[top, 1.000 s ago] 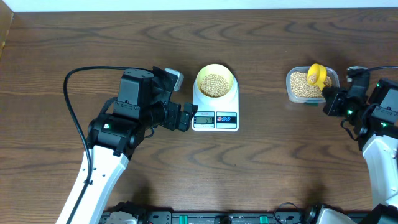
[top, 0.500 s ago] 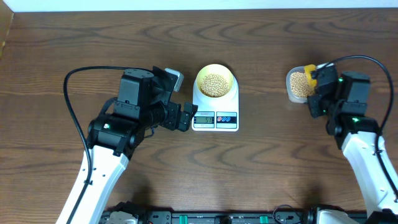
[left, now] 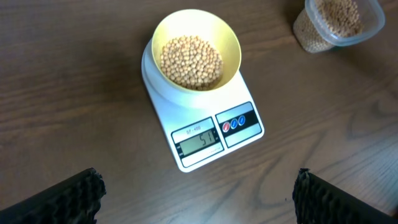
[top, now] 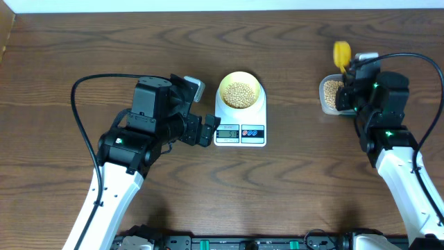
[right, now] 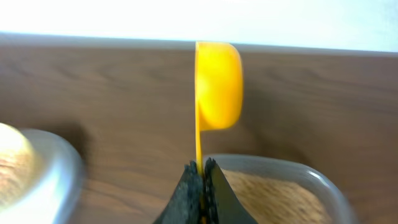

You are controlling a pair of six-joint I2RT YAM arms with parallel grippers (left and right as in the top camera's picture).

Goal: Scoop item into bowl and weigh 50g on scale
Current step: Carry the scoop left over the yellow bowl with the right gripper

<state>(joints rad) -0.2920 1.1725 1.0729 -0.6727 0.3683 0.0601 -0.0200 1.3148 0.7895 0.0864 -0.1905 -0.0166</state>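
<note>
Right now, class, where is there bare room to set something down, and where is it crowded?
Free: bare table between scale and clear tub, and the near strip in front of the scale. Crowded: left of the scale, by the left end effector; at the tub, where the right end effector holds the scoop.

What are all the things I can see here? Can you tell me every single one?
dark brown wooden table: one, brown, under everything.
white rectangular digital scale: one, white, middle of the table.
small round pale yellow bowl: one, pale yellow, on the scale.
small round beige beans: many, beige, heaped in the bowl, more in the tub.
clear rectangular plastic tub: one, see-through, right side of the table.
bright yellow long-handled scoop: one, yellow, raised near the tub.
black cables: two, black, one by each arm.
left gripper: one, black, open, beside the scale.
right gripper: one, black, shut on the scoop's handle.
</note>
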